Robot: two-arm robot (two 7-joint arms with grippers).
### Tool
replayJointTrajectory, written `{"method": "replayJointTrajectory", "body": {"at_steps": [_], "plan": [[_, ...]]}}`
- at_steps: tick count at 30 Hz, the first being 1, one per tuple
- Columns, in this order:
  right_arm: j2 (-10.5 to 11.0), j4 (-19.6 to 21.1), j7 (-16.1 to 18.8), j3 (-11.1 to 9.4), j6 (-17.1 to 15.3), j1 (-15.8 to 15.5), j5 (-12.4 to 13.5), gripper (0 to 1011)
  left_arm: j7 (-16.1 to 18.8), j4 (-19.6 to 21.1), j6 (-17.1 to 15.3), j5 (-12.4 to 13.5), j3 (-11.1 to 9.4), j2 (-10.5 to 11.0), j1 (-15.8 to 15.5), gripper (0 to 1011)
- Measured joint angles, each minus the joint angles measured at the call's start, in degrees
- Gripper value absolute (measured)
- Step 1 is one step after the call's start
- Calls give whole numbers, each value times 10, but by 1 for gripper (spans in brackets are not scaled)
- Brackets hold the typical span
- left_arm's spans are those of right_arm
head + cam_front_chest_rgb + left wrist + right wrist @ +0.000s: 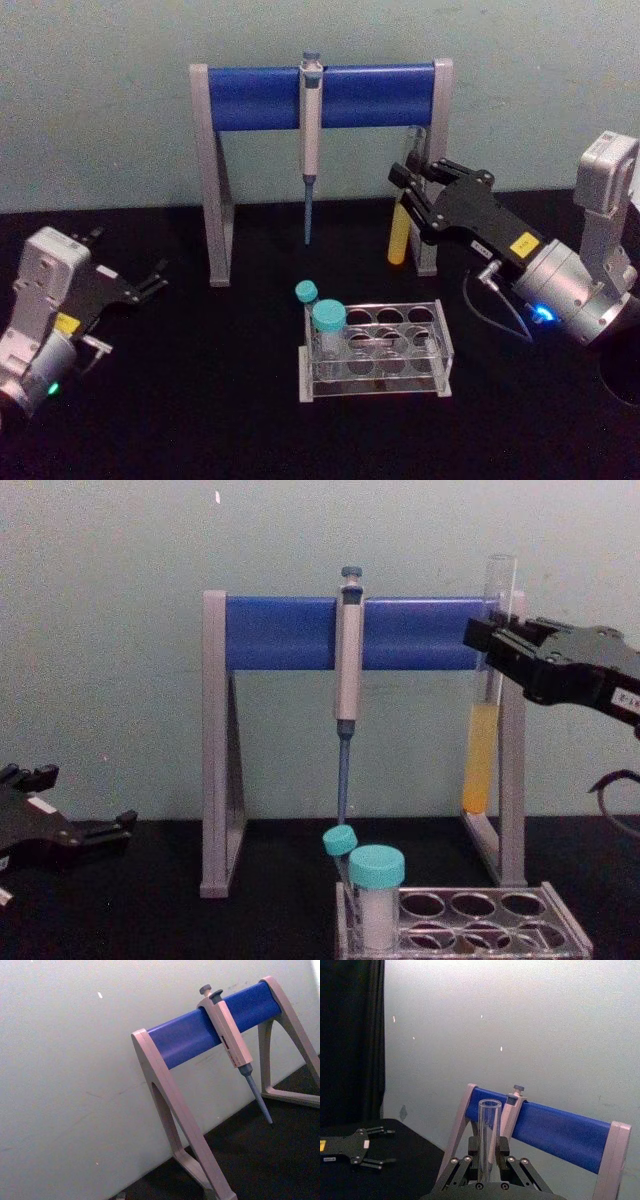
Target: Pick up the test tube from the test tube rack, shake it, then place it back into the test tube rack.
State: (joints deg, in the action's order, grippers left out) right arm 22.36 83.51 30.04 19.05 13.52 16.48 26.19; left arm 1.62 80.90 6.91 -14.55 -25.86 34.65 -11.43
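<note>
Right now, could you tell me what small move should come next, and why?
Probably a gentle shake: the right gripper holds the test tube upright, out of the test tube rack. Keep it small; the pipette stand looks close. The left gripper sits parked.

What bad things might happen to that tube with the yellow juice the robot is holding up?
1. The test tube has no cap, so shaking in the right gripper may slosh yellow liquid out.
2. It looks close to a leg of the pipette stand; a wide swing might knock the glass.
3. Going into the test tube rack, it might bump the teal-capped tubes.
The left gripper sits idle at the left.
</note>
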Motion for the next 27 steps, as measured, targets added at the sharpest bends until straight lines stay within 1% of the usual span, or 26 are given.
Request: {"method": "replayJointTrajectory", "body": {"at_steps": [5,8,11,13,14,15,17,18,20,23,24,26,27], "plan": [[-4,-9,1,1,2,4,-5,232,0,0,0,0,0,0,0,1002],[-4,-15,16,3,2,6,1,232,0,0,0,0,0,0,0,1001],[-2,-19,38,5,3,7,16,232,0,0,0,0,0,0,0,1002],[5,-19,64,7,3,5,35,232,0,0,0,0,0,0,0,1001],[5,-19,64,7,3,5,35,232,0,0,0,0,0,0,0,1001],[8,-18,70,8,2,4,41,232,0,0,0,0,0,0,0,1001],[16,-12,86,9,-2,-1,57,232,0,0,0,0,0,0,0,1001],[23,-6,94,9,-6,-5,67,232,0,0,0,0,0,0,0,1001],[35,6,104,9,-16,-13,80,232,0,0,0,0,0,0,0,1001],[51,23,111,9,-28,-23,92,232,0,0,0,0,0,0,0,1001],[63,35,111,8,-36,-32,97,232,0,0,0,0,0,0,0,1001],[76,49,110,5,-43,-41,100,232,0,0,0,0,0,0,0,1001],[88,62,104,3,-49,-49,100,232,0,0,0,0,0,0,0,1001]]}}
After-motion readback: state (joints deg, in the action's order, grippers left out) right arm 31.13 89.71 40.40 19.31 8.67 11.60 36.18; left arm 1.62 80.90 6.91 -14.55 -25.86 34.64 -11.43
